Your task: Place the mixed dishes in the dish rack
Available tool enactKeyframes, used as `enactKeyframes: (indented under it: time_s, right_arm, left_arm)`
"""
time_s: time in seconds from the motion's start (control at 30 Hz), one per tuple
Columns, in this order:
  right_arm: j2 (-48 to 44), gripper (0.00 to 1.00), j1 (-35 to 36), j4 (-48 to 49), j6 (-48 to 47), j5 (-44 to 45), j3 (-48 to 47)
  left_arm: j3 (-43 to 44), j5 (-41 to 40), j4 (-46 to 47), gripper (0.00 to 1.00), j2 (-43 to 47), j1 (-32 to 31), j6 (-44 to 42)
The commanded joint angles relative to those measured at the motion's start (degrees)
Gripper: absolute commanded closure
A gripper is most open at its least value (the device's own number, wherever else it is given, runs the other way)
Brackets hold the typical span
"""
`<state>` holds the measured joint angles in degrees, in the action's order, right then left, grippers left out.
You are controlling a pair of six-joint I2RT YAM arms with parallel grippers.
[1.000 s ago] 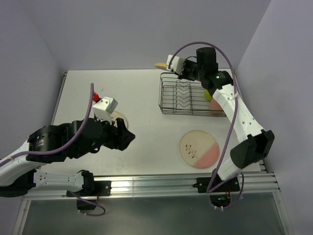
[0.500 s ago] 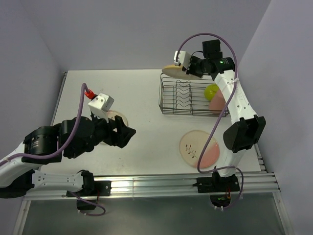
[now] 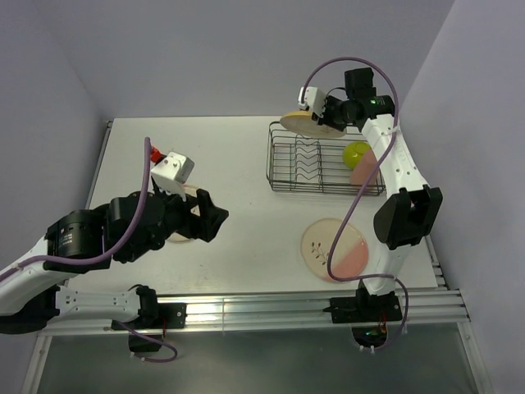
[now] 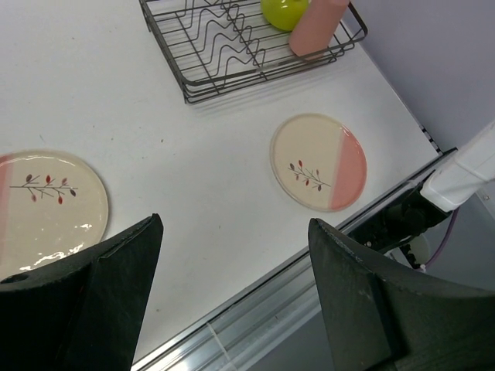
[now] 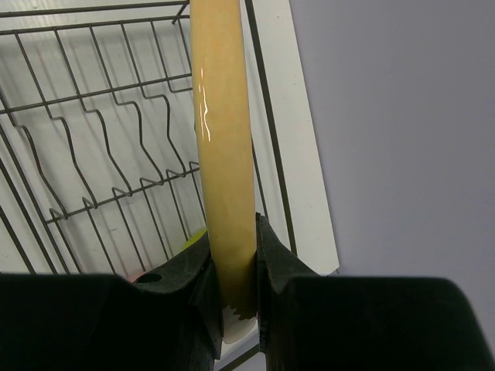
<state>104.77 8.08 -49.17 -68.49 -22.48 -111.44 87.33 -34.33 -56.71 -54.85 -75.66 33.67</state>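
Note:
My right gripper (image 3: 321, 117) is shut on the rim of a cream plate (image 3: 302, 123) and holds it tilted above the far left edge of the black wire dish rack (image 3: 283, 182). In the right wrist view the plate (image 5: 223, 131) shows edge-on between my fingers, over the rack's wavy dividers (image 5: 116, 154). The lime-green bowl (image 3: 356, 153) and pink cup (image 3: 363, 170) sit in the rack's right end. A pink-segment plate (image 3: 333, 249) lies on the table in front of the rack. Another plate (image 4: 46, 202) lies by my left gripper (image 3: 209, 222), which is open and empty above the table.
The table's front rail (image 3: 287, 308) runs below the near plate. Grey walls close in at the back and on the right. The rack stands near the table's right edge (image 3: 414, 205). My right arm (image 3: 402, 189) rises along that side.
My right gripper has lowered the plate and swung it over the rack's far left edge. My left gripper has shifted slightly towards the back above the left plate.

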Motion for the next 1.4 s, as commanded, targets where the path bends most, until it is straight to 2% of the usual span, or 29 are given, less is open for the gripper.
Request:
enactKeyframes:
  time_s: [0.0, 1.0, 1.37]
  right_arm:
    - [-1.94, 1.00, -0.43, 7.51, -1.65, -2.92, -2.39]
    - [4.74, 1.00, -0.43, 8.39, -1.56, -1.61, -3.35]
    - [3.34, 1.00, 0.62, 7.59, -1.82, -1.16, -7.39]
  left_arm:
    - [0.56, -0.39, 1.60, 0.18, -0.34, 1.65, -1.15]
    - [0.21, 8.48, 2.22, 0.18, -0.52, 12.20, -4.22]
    - [-0.32, 11.91, 3.89, 0.18, -0.61, 15.98, -6.77]
